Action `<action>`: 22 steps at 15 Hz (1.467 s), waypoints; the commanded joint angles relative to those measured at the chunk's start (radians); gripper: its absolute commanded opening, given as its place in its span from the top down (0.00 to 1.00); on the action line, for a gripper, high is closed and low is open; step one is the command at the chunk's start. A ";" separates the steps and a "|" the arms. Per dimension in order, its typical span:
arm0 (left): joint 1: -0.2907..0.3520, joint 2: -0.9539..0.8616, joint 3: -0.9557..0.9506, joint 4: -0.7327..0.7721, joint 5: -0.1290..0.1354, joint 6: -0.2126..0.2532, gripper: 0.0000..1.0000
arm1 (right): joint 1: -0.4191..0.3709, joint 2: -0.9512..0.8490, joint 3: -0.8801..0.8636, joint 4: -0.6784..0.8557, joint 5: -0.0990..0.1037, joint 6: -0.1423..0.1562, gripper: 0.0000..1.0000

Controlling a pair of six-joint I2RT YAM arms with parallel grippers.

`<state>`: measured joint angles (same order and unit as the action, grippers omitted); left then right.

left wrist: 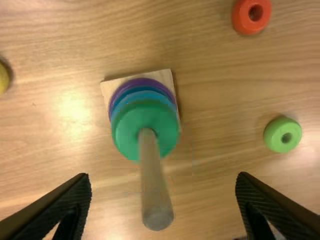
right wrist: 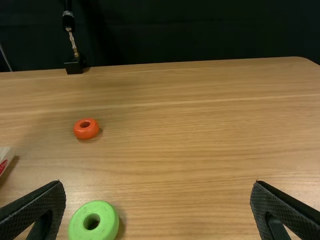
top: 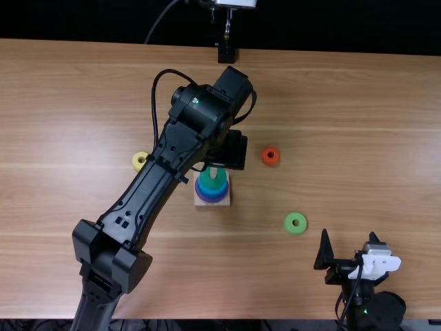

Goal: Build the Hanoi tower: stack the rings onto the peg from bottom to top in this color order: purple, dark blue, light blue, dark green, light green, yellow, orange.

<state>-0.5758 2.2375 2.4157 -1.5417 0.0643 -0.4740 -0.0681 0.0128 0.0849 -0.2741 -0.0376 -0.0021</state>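
4 rings (left wrist: pixel 145 112) on peg (left wrist: pixel 152 175), dk grn (left wrist: pixel 125 135) uppermost

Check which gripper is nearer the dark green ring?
Left. The left gripper hangs open above the dark green ring; the right gripper is well to the ring's right, closer to the top view's bottom edge.

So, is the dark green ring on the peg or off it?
On: the dark green ring sits around the peg, above the light blue ring.
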 commanded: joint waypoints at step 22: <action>0.533 -1.467 -1.716 1.245 0.013 0.421 0.00 | -0.012 -0.013 -0.070 -0.068 -0.010 -0.003 0.00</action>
<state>-0.0505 0.7925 0.7238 -0.3000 0.0631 -0.2092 -0.0681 0.0128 0.0849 -0.2737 -0.0380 -0.0025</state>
